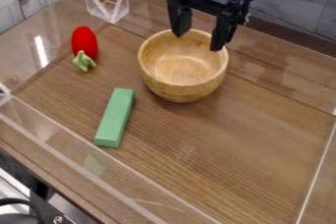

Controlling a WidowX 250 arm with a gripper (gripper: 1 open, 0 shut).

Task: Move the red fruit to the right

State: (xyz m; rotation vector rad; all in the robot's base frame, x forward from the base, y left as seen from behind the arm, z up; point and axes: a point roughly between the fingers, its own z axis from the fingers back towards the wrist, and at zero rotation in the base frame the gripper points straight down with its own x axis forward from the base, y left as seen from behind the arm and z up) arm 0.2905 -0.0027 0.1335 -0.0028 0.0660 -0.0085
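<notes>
1. While my black two-fingered gripper (199, 29) points downward above the far rim of the round light wooden bowl (184, 65), its jaws stand spread apart with nothing between them.
2. Left of the bowl, well apart from my gripper, the small glossy red strawberry-shaped fruit (84, 43) with a green leafy cap lies on the brown wooden table (237, 140).
3. Nearer the camera lies a long green rectangular block (116, 117).
4. Low clear plastic walls (105, 4) border the table.
</notes>
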